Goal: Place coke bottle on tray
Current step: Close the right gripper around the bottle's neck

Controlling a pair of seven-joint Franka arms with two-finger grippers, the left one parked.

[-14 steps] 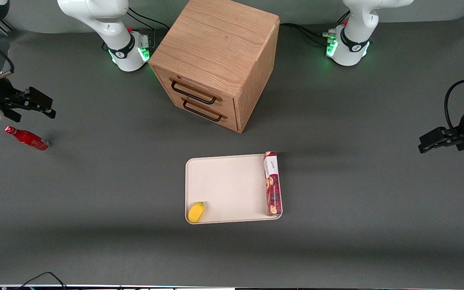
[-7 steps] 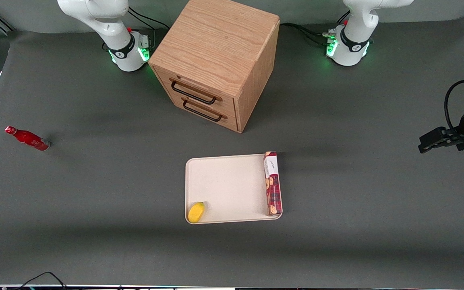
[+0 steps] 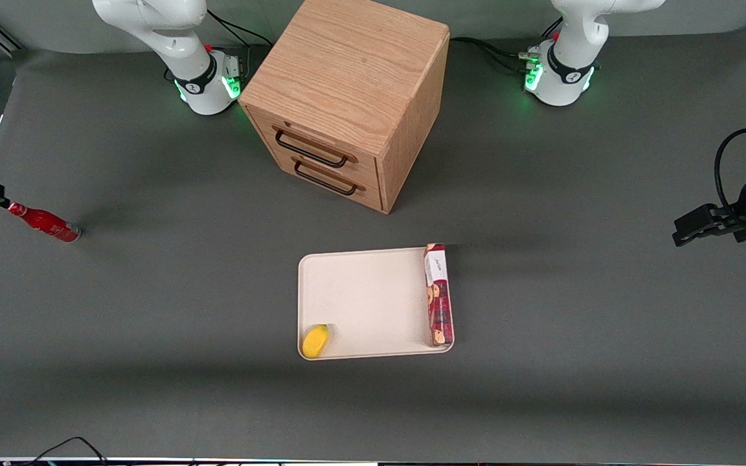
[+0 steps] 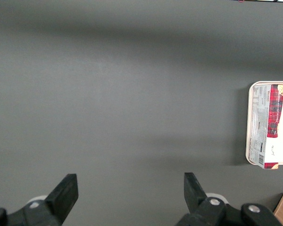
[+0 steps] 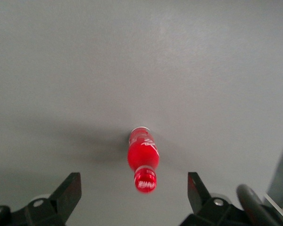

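Above coke bottle (image 5: 143, 158), spread-fingered gripper (image 5: 134, 193); tray (image 3: 360, 301) apart.

Wooden drawer cabinet (image 3: 347, 97), biscuit box (image 3: 438, 294), yellow fruit (image 3: 315, 340).

A small glossy red coke bottle (image 5: 142, 159) stands upright on a plain grey table (image 5: 141, 61), seen from above, its red cap nearest the camera; the gripper (image 5: 134, 193) hovers above it, its two dark fingers (image 5: 68, 190) spread wide apart, touching nothing.
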